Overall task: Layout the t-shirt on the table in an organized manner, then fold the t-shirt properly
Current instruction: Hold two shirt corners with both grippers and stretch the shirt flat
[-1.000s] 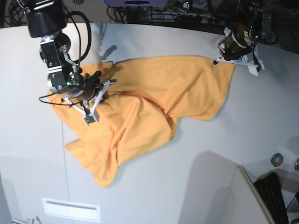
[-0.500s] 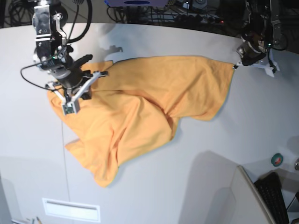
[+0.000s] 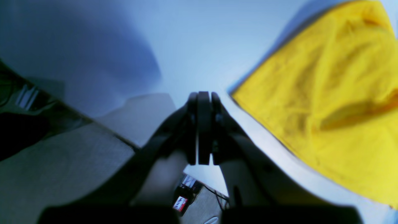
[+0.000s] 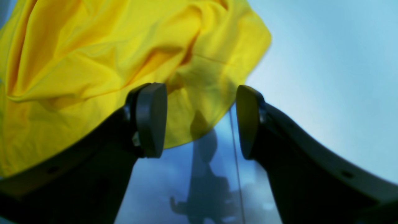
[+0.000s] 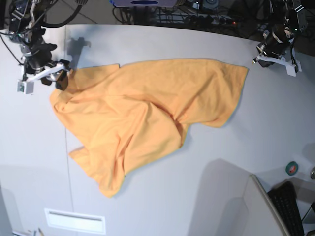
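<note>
Layout partial: t-shirt (image 5: 147, 118) apparently rumpled, unfolded. Right gripper (image 4: 199, 121) fingers apart, cloth beyond; left gripper (image 3: 203, 124) pressed together, empty.

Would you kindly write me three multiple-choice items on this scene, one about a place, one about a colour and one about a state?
1. Where does the left end effector sit in the base view?
A. Just off the shirt's far right corner
B. Over the shirt's middle
C. At the near table edge

2. What colour is the t-shirt?
A. Dark blue
B. Orange-yellow
C. White

3. How do the two end effectors stand?
A. Both open
B. Left open, right shut
C. Left shut, right open

Answers:
1. A, since it hangs above the bare table beside that corner.
2. B, as every view shows warm yellow cloth.
3. C, because the left wrist view shows the fingers pressed together with nothing between, while the right end effector shows a wide gap holding no cloth.
</note>
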### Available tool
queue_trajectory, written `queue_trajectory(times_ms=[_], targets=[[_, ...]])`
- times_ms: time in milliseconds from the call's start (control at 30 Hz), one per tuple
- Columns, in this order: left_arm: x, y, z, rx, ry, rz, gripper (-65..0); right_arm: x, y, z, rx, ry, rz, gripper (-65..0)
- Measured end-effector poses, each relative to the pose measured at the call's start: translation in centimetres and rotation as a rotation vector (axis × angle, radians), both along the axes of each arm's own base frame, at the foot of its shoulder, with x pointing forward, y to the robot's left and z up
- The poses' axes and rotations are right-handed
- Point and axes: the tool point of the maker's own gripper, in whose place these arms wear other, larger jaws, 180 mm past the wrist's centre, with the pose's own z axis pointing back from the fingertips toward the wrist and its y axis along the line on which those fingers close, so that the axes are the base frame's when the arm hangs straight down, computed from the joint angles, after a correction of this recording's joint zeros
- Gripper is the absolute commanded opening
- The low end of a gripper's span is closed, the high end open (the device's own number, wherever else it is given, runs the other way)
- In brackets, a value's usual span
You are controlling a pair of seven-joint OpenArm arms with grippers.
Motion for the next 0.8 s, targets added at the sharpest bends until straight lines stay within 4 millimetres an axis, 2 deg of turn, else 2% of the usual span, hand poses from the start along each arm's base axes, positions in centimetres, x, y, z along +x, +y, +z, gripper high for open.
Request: queue_trajectory(times_ms=[67,233,333,433,600,800], targets=[[0.2,-0.8,0.0,-0.019,-0.019,-0.022,-55.8,-0.6,-0.2,-0.5,0.007,0.007,0.011,-34.8],[-1.1,-1.8,-1.7,-0.066,0.013,-0.014,-24.8,-1.6,-0.4,-1.4,0.02,0.032,0.019,-34.4],[-1.5,-2.3,-2.4,-0.087,0.019,0.017,-14.2,-2.1,-0.5,-1.6,0.014,0.043,0.035,-34.2],[-1.4,-3.0,-2.8,-0.108,0.02,0.018,-13.8,-2.5,-1.0,-1.7,-0.001,0.053,0.04,-34.2],[1.4,-2.3,-3.2,-0.114,-0.026,0.045,-17.1,-3.2,-0.7,-2.7,0.019,0.082,0.034,-34.2],[3.1,-2.6,-3.6,-0.142,-0.052,0.056,-17.1,-3.8,-0.7,-3.0,0.02,0.097,0.033,-34.2]])
